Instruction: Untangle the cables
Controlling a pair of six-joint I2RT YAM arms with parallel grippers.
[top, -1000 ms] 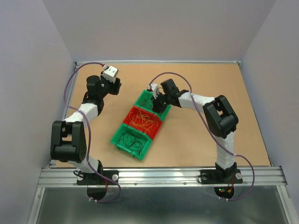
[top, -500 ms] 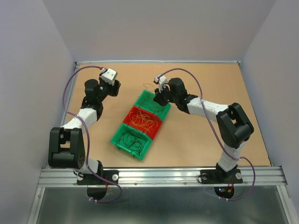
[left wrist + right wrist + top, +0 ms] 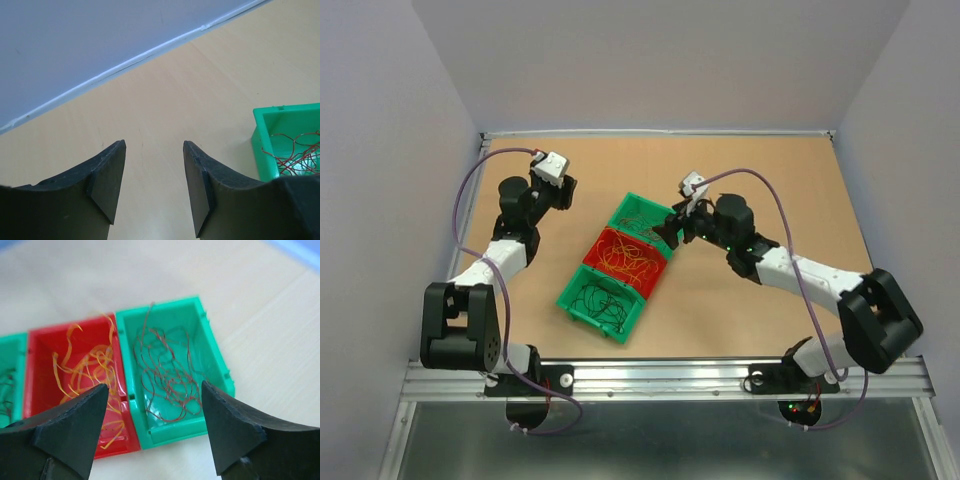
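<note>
The cables lie sorted in three bins set in a diagonal row. Thin red cables curl in the far green bin. Orange-yellow cables fill the red bin. Dark cables sit in the near green bin. My right gripper hangs open high above the near end of the far green bin, holding nothing. My left gripper is open over bare table, left of that bin, and its red cables show at the view's right edge.
The bins lie in the middle of the tan table. Grey walls enclose it on the left, back and right. A white seam marks the table's far edge. Purple cables run along both arms.
My right gripper has opened and risen from the far green bin. The red cables stay in the bin. The left arm has shifted slightly.
</note>
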